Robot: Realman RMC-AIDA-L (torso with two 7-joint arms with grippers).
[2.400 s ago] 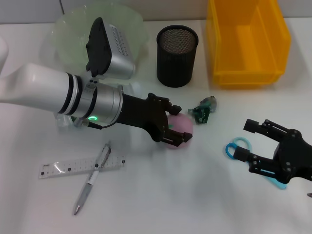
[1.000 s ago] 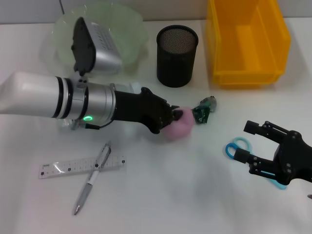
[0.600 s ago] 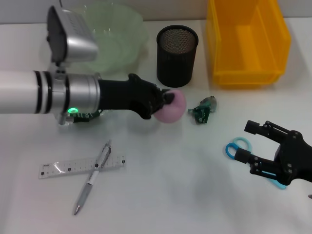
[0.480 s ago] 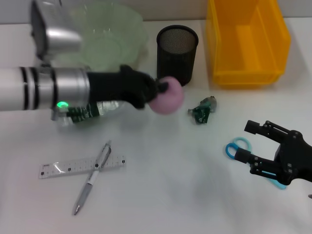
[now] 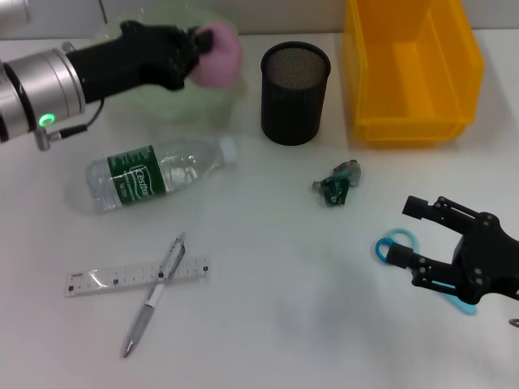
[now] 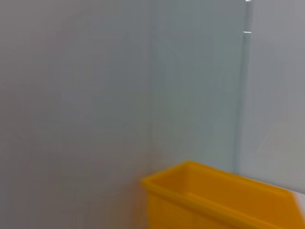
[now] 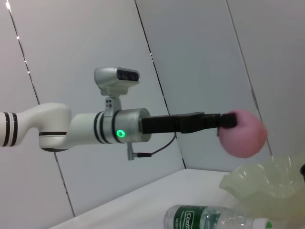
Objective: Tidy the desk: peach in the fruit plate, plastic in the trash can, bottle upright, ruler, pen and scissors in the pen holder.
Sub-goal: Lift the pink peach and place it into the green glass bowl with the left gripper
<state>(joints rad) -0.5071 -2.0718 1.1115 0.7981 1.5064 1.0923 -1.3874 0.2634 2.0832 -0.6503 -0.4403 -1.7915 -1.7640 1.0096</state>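
Beside the black mesh pen holder (image 5: 294, 93) sit a bright yellow trash can (image 5: 411, 69), a pale green fruit plate (image 5: 174, 97) and a green-labelled clear bottle (image 5: 150, 174) on the white counter (image 5: 276, 324); a pink peach is held up in the left gripper.

1. Lighting: bright, even, from overhead; the desk (image 5: 284, 308) reads uniformly white.
2. Shadows: soft and faint, close beneath the pen holder (image 5: 294, 93) and the bottle (image 5: 150, 174).
3. Blur: the peach (image 5: 219, 55) and the left gripper (image 5: 195, 50) are smeared.
4. Left wrist view: soft throughout; the trash can (image 6: 219, 200) has fuzzy edges.
5. Glare: thin bright streaks on wall panel seams.
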